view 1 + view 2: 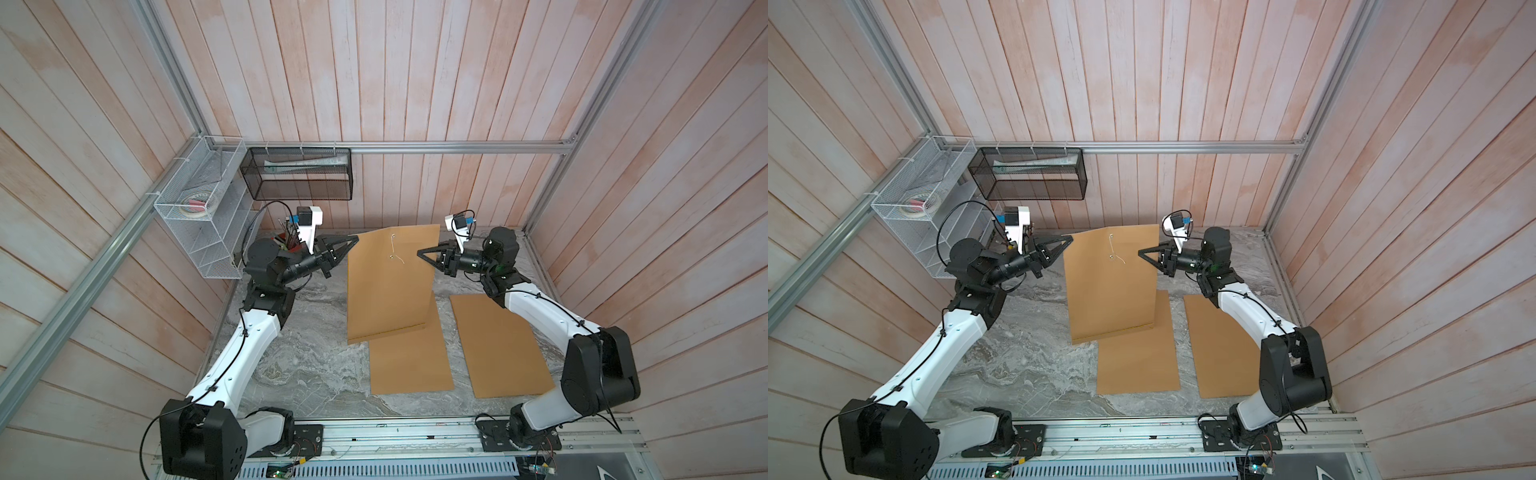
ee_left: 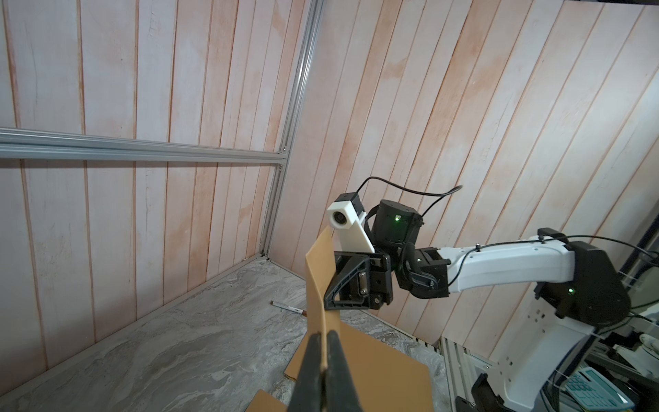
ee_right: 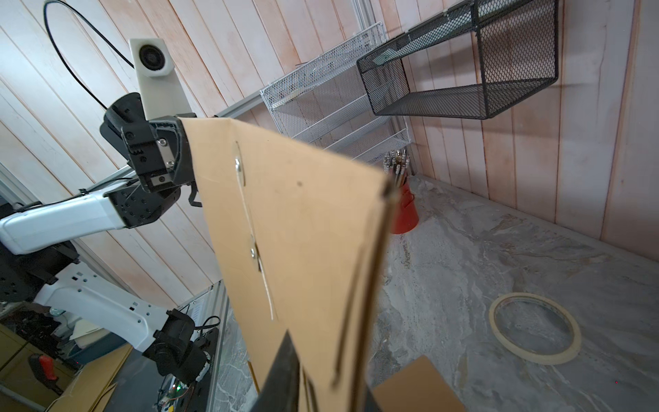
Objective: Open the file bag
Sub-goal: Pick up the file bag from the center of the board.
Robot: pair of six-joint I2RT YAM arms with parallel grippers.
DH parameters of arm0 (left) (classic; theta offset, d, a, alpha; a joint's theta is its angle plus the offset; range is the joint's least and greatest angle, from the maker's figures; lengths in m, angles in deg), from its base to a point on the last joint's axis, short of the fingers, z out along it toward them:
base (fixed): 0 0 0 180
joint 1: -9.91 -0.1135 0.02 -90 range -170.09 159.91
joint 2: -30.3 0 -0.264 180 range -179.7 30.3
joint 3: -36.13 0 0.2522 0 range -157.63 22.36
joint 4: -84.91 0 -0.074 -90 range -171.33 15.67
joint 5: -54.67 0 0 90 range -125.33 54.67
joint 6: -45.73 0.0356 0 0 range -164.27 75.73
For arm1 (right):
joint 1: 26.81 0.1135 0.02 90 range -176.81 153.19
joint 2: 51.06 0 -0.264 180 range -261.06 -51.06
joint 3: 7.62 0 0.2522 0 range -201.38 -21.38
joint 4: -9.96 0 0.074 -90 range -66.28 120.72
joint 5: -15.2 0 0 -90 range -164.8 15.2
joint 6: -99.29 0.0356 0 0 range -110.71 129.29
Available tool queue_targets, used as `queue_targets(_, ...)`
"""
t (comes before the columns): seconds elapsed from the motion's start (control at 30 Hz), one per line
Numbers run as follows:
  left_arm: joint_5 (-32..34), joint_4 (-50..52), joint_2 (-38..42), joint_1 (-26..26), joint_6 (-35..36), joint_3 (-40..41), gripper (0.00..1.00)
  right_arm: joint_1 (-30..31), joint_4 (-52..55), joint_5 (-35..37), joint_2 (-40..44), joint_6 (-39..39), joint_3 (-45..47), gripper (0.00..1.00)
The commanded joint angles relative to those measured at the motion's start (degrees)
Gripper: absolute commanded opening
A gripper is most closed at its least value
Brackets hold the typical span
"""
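The file bag [image 1: 390, 286] [image 1: 1111, 286] is a brown paper envelope held upright above the marble table [image 1: 307, 365], its lower edge near the tabletop. A white string runs between its two round clasp discs [image 1: 392, 247] [image 3: 246, 214], with a loose tail hanging below. My left gripper [image 1: 355, 239] [image 1: 1070, 238] [image 2: 323, 353] is shut on the bag's upper left corner. My right gripper [image 1: 419, 252] [image 1: 1140, 252] [image 3: 328, 371] pinches the bag's right edge, one finger on each face.
Two more brown envelopes [image 1: 409, 361] [image 1: 498, 345] lie flat on the table below the held bag. A black mesh basket [image 1: 299, 174] and a white wire rack [image 1: 199, 208] hang at the back left. A red pen cup [image 3: 404, 210], a tape roll [image 3: 535, 328] and a pen [image 2: 289, 308] sit behind.
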State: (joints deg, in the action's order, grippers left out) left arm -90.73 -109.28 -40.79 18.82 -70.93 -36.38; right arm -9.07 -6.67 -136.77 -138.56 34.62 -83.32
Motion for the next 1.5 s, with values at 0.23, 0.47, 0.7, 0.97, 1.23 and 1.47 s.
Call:
queue_targets(0.23,0.7,-0.8,-1.5,-0.6,-0.4,0.5,0.31,0.3,-0.8,-1.2,3.9,-0.6,1.1,0.00)
queue_targets(0.47,-0.3,-0.3,-1.5,-0.7,-0.3,1.4,0.48,0.1,-1.0,-0.2,5.2,-0.5,1.3,0.00)
queue_targets(0.7,-2.0,-0.5,-2.2,-0.7,-0.7,2.2,0.60,-0.3,-2.2,1.1,6.3,0.7,1.1,0.00)
queue_targets(0.97,-3.1,-1.9,-1.6,-0.7,-1.5,4.1,0.65,-1.5,-6.0,0.7,5.6,4.7,0.4,0.00)
queue_targets(1.23,-4.5,-3.6,-1.8,-0.7,-2.8,5.2,0.66,-1.8,-10.7,-0.1,4.9,8.5,0.5,0.00)
queue_targets(1.47,-4.2,-5.1,-2.9,-0.7,-3.7,4.0,0.65,-1.7,-11.1,-1.6,4.4,9.7,0.1,0.00)
